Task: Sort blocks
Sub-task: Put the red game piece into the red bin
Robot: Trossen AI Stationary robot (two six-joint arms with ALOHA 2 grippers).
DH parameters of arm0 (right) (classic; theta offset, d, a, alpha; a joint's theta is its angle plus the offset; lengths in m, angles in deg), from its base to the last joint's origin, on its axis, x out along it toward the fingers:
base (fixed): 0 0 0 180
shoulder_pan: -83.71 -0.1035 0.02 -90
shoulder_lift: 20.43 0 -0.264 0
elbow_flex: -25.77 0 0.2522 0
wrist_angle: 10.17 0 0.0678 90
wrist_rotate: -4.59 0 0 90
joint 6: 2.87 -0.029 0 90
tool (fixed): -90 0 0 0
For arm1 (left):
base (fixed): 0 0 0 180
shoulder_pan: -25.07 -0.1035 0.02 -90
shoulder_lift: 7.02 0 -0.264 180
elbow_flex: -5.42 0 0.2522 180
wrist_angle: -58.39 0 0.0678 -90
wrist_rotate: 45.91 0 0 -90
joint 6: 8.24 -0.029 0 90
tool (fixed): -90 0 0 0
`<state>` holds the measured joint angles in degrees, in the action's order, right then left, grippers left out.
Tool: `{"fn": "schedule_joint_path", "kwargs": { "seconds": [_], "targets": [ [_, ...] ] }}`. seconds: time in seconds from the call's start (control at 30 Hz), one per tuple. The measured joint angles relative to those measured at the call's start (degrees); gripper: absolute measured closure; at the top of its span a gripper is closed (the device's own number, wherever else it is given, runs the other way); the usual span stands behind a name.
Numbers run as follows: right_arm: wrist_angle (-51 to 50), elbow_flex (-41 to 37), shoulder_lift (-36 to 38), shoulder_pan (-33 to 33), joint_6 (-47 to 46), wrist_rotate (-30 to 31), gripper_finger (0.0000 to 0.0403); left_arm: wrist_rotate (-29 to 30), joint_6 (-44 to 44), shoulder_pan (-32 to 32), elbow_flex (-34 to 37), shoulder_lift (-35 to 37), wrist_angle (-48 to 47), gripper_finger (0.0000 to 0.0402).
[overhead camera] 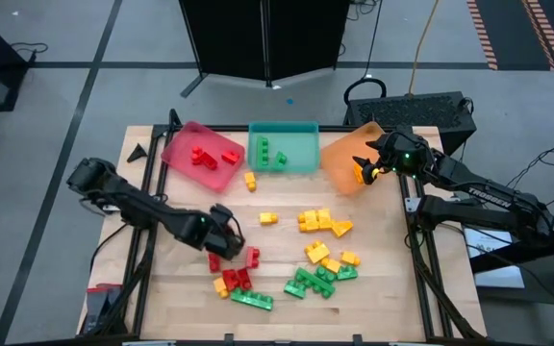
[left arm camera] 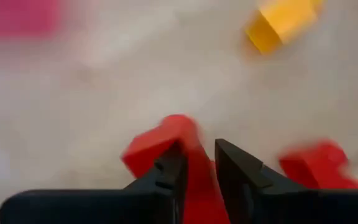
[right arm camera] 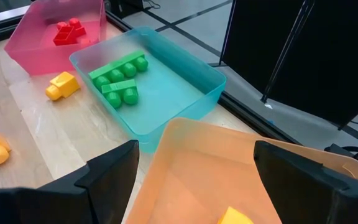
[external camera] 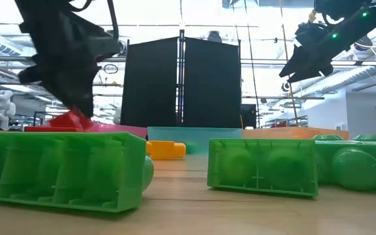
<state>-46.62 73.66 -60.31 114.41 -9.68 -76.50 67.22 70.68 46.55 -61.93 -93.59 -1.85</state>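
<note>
My left gripper [overhead camera: 221,235] is low over the table's near-left part and shut on a red block [left arm camera: 160,140]. More red blocks [overhead camera: 239,279] lie just near of it. My right gripper [overhead camera: 366,170] hangs open above the orange tray [overhead camera: 339,159], its fingers spread wide [right arm camera: 196,149]. A yellow block [right arm camera: 235,216] lies in that tray below the fingers. Red blocks [overhead camera: 205,157] sit in the pink-red tray [overhead camera: 179,149], and green blocks [right arm camera: 118,78] in the teal tray [overhead camera: 304,156]. Loose yellow blocks [overhead camera: 320,221] and green blocks [overhead camera: 311,282] are scattered across the middle of the table. My left gripper pinches the red block between its two fingers [left arm camera: 173,171], coming from above and slanting in from the table's left. Part of the block [left arm camera: 194,165] shows between the fingers and the rest sticks out past them. Whether it is clear of the table, I cannot tell.
The three trays stand in a row along the far edge. A single yellow block [overhead camera: 251,180] lies just near of the teal tray, another [overhead camera: 268,218] at mid table. Green blocks [external camera: 64,170] lie close to the near edge. A dark stand [overhead camera: 258,38] is beyond the table.
</note>
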Motion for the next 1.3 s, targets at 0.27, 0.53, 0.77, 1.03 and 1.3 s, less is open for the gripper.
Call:
{"fn": "schedule_joint_path", "kwargs": {
  "seconds": [0.27,0.53,0.77,1.03,1.3],
  "targets": [
    [0.17,0.00,0.00,0.00,-0.42,0.02,0.0088,13.29,-1.36,-7.96,0.00,10.96,-10.04,0.0381],
    [0.17,0.00,0.00,0.02,-1.22,0.04,0.0088,13.86,-9.11,-12.96,-0.04,16.21,-6.94,0.0377],
    [0.17,0.00,0.00,0.02,-1.56,0.04,0.0088,10.56,-37.81,-12.73,-0.06,13.05,9.36,0.0338],
    [0.14,0.00,0.00,0.00,-1.60,0.02,0.0088,-1.81,-67.10,-16.51,-0.11,7.79,12.67,0.0259],
    [0.14,0.00,0.00,0.01,-3.02,0.02,0.0088,-11.88,-76.99,-23.46,-0.11,6.32,10.65,0.0177]
  ]
}}
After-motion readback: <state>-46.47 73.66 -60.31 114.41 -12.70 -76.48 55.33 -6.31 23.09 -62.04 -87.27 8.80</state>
